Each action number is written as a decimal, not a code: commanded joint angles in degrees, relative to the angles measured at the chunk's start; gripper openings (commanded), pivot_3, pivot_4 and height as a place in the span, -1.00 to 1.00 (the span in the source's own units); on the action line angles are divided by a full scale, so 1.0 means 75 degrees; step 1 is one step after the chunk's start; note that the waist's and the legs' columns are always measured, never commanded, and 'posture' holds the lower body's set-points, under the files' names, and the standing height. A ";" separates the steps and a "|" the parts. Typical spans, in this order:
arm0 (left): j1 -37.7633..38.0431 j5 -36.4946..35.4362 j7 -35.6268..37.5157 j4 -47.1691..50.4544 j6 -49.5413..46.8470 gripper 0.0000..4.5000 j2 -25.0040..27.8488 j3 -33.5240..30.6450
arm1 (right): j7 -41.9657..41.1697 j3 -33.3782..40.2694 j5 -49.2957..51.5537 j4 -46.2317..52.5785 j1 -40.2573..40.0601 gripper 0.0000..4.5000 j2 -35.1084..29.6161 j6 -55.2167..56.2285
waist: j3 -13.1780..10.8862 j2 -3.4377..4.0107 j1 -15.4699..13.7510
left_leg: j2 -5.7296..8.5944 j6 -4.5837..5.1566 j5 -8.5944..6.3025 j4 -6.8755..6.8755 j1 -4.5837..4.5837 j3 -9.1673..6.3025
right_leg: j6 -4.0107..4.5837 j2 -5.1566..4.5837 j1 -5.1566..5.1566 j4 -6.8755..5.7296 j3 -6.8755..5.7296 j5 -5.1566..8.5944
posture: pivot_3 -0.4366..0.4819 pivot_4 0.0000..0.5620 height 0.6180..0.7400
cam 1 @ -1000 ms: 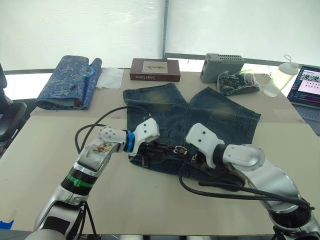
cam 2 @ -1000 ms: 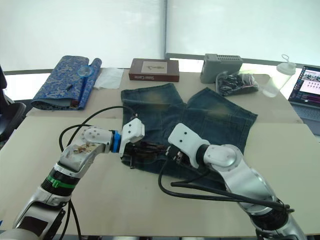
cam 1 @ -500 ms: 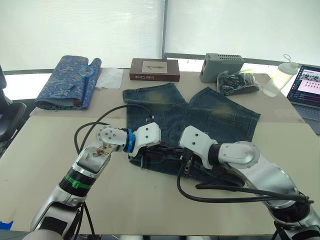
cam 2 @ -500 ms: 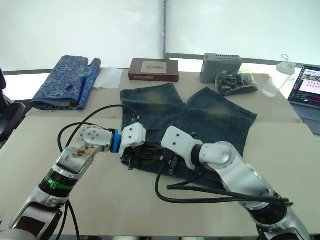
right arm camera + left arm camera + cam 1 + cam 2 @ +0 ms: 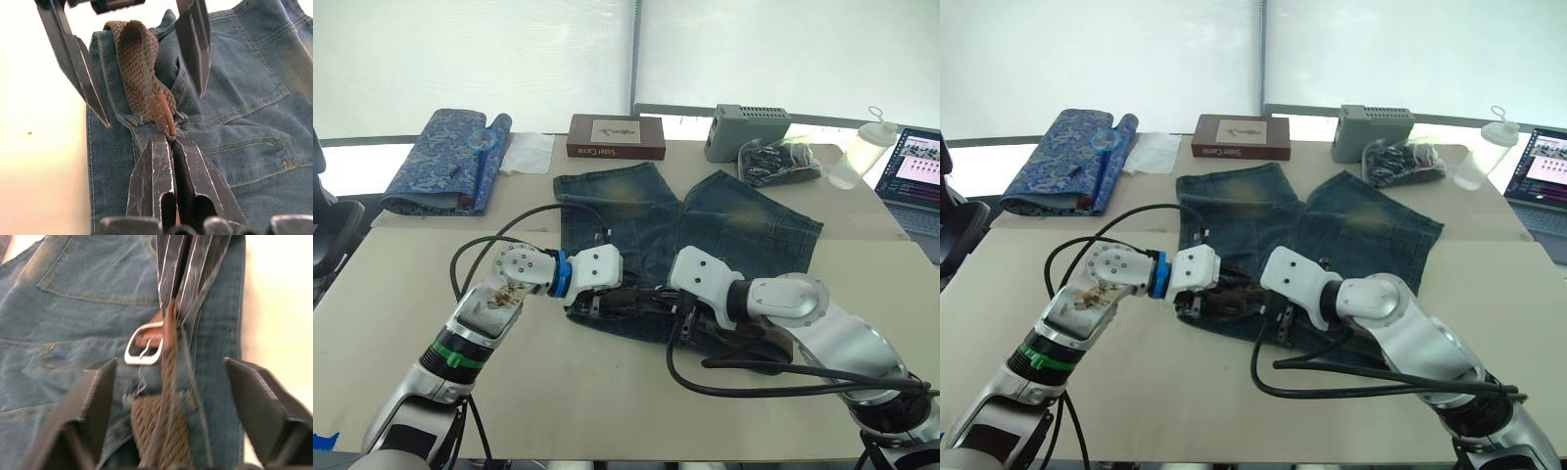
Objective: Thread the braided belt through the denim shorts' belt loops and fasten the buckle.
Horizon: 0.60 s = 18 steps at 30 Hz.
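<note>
Left tool (image 5: 607, 302): fingers spread wide, holding nothing, straddling the waistband at the near edge of the denim shorts (image 5: 744, 230).

Braided belt (image 5: 139, 63): soft woven brown strap, judged light and floppy; it bunches in a loop on the waistband and will likely sag wherever unsupported. Its stiffer leather tip (image 5: 164, 113) looks like the best place to grip for feeding through the belt loops (image 5: 133, 119).

Buckle (image 5: 144, 343): small silver frame lying flat on the denim beside the strap; rigid, probably slippery between metal fingers.

Right tool (image 5: 170, 147): fingers closed narrow, pinching the leather tip just at a loop.

Denim shorts: limp cloth, spread flat mid-worktop, waistband toward the robot; judged liable to drag and wrinkle when the strap is pulled.

Worktop (image 5: 391, 294): smooth, pale, bare near the front edge.

Far side: blue patterned fabric roll (image 5: 445, 157), book (image 5: 617, 136), grey box (image 5: 749, 129), plastic bottle (image 5: 862, 155), laptop (image 5: 915, 171). All well apart from the work.
</note>
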State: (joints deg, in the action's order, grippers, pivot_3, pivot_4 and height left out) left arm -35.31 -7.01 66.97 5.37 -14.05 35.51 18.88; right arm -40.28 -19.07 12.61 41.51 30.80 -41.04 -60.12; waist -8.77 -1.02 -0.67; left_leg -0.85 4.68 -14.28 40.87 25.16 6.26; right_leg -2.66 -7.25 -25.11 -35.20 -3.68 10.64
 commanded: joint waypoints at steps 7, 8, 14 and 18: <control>-0.0006 0.0215 -0.0143 -0.0150 0.0523 -0.46 -0.0072 -0.0065 | 0.0041 0.0430 0.0094 0.0273 -0.0075 -1.00 -0.0148 0.0211 | 0.0000 0.0000 -0.0002 | 0.0000 0.0001 0.0000 0.0000 0.0000 0.0001 | 0.0000 0.0000 0.0000 -0.0001 0.0000 0.0000 | -0.05 -0.47 1.00; -0.0002 0.0223 -0.0154 -0.0162 0.0558 -0.67 -0.0088 -0.0068 | 0.0060 0.0450 0.0079 0.0282 -0.0096 -1.00 -0.0151 0.0224 | 0.0000 0.0000 -0.0002 | 0.0000 0.0001 0.0000 0.0000 0.0000 0.0001 | 0.0000 0.0000 0.0000 -0.0001 0.0000 0.0000 | -0.05 -0.47 1.00; -0.0044 0.0310 -0.0296 -0.0323 0.0706 -1.00 -0.0238 -0.0074 | -0.0006 0.0747 0.0189 0.0329 -0.0252 -0.57 -0.0325 0.0153 | 0.0000 0.0000 -0.0010 | 0.0000 0.0002 -0.0001 0.0000 0.0000 0.0001 | 0.0000 0.0000 0.0001 0.0000 0.0000 0.0000 | -0.05 -0.47 1.00; -0.0052 0.0632 -0.0513 -0.0532 0.0917 -1.00 -0.0294 -0.0006 | 0.0342 0.0868 -0.0223 0.0243 -0.0920 -0.25 -0.0837 0.0148 | 0.0000 0.0000 -0.0025 | 0.0001 0.0005 -0.0003 0.0002 0.0000 0.0001 | -0.0001 -0.0002 0.0005 0.0002 -0.0001 0.0000 | -0.05 -0.47 1.00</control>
State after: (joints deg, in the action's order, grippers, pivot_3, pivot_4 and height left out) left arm -35.25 -3.25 64.01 1.07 -8.72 33.49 18.98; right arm -38.33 -14.40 12.02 42.17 24.75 -46.16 -60.12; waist -8.77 -1.02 -0.86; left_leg -0.84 4.72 -14.30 40.88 25.16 6.28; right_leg -2.66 -7.27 -25.08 -35.17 -3.69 10.64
